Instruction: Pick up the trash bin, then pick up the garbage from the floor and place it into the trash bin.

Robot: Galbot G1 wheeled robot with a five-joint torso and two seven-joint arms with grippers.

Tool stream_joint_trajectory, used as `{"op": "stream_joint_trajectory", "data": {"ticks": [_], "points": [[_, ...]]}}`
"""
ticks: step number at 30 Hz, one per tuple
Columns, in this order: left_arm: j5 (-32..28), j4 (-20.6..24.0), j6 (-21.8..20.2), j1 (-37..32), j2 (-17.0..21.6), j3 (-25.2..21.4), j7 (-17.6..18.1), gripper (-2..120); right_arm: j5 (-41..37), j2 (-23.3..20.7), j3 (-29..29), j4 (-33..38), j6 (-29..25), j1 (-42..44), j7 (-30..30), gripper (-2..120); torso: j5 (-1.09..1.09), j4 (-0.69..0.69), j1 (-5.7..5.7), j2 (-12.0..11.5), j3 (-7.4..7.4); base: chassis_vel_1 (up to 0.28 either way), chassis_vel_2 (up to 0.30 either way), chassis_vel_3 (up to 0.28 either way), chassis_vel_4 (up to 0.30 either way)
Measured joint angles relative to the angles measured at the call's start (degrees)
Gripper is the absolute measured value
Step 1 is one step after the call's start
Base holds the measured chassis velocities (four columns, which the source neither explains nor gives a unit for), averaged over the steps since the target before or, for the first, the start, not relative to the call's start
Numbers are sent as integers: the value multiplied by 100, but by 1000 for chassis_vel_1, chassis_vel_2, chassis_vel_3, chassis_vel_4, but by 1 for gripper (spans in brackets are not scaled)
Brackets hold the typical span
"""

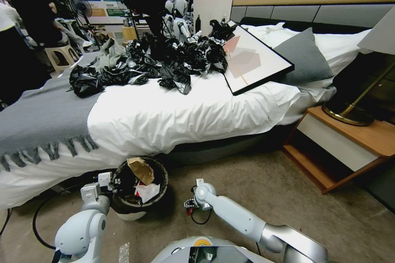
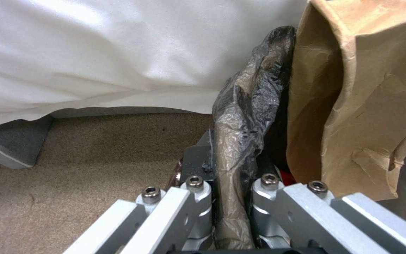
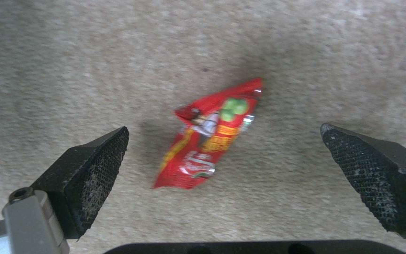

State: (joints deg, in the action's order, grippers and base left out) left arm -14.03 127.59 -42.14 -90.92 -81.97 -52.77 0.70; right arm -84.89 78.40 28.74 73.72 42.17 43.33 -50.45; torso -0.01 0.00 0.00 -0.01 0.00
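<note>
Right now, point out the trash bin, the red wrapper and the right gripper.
trash bin [image 1: 123, 203]: head view, bag-covered rim.
red wrapper [image 3: 208, 141]: right wrist view, printed middle.
right gripper [image 3: 222, 155]: right wrist view, midway between fingertips.

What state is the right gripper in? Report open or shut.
Open. The right gripper has its black pads spread wide either side of the red wrapper, which lies untouched on the carpet.
</note>
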Motion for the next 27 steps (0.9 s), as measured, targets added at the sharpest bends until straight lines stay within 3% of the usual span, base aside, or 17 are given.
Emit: {"op": "stream_joint_trajectory", "data": {"ticks": [27], "points": [[-1, -7, 0, -6, -4, 4, -18, 4, 383, 76, -9, -150, 7, 133, 151, 96, -3, -2, -2, 4, -3, 0, 0, 0, 0]]}}
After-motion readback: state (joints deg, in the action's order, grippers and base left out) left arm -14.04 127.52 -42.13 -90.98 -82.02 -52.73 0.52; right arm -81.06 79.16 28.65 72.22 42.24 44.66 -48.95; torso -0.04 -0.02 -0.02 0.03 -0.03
